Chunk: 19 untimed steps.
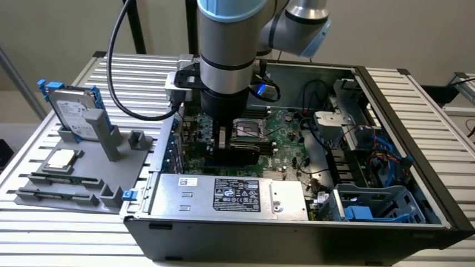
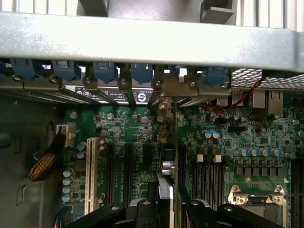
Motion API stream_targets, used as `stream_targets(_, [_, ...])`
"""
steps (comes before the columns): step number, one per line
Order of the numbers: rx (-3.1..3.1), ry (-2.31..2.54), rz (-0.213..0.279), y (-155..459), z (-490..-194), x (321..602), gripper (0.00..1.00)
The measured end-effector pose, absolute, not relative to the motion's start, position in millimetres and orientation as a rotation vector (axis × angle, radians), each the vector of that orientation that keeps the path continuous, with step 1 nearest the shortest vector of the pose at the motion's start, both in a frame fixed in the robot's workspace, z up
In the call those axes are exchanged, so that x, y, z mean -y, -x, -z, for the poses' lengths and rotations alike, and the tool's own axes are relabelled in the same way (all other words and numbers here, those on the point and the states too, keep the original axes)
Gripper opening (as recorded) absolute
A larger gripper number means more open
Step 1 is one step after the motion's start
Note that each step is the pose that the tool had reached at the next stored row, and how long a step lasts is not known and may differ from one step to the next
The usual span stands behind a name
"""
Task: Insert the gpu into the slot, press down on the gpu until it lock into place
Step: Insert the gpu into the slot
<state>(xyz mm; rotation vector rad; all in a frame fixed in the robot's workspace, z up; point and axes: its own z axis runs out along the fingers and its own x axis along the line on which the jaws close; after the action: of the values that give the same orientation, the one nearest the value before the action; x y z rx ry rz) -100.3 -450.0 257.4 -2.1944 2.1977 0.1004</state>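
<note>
Wrist view: the hand (image 2: 164, 205) is clamped on the top edge of the gpu (image 2: 163, 186), one finger on each side. The card stands edge-on straight beneath the hand, among the black slots of the green motherboard (image 2: 133, 123). I can't tell whether it's seated. Exterior view: the hand (image 1: 221, 143) is down inside the case (image 1: 297, 239), the gpu (image 1: 243, 154) just under it, and the silver power supply (image 1: 230, 194) is near.

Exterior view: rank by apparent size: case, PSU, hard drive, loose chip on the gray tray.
1. case
2. PSU
3. hard drive
4. chip
The drive stands farther back than the chip, yet looks clearly bigger, so the order holds.
</note>
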Motion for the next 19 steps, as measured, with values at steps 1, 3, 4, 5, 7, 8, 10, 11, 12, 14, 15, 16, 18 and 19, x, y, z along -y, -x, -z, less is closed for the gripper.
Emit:
stream_targets(1, [-2.198,2.194,-0.101,100.3,-257.5,450.0,0.26])
stream_targets(3, [-2.197,2.194,-0.102,100.4,-257.5,450.3,0.26])
stream_targets(4, [-2.197,2.194,-0.102,100.4,-257.5,450.5,0.26])
stream_targets(5, [-2.197,2.193,-0.103,100.3,-257.5,450.8,0.26])
stream_targets(7, [-2.196,2.192,-0.105,100.3,-257.5,451.9,0.26])
stream_targets(8, [-2.195,2.192,-0.106,100.3,-257.5,452.5,0.26])
stream_targets(10, [-2.194,2.191,-0.108,100.3,-257.5,453.7,0.26])
stream_targets(11, [-2.193,2.190,-0.109,100.4,-257.5,454.1,0.26])
stream_targets(12, [-2.193,2.190,-0.110,100.4,-257.5,454.3,0.26])
stream_targets(14, [-2.192,2.189,-0.112,100.3,-257.6,454.6,0.26])
stream_targets(15, [-2.192,2.189,-0.112,100.3,-257.6,454.7,0.26])
stream_targets(16, [-2.192,2.189,-0.113,100.3,-257.6,454.7,0.26])
stream_targets(18, [-2.191,2.188,-0.114,100.3,-257.5,455.0,0.26])
stream_targets(19, [-2.191,2.188,-0.114,100.3,-257.5,455.2,0.26])
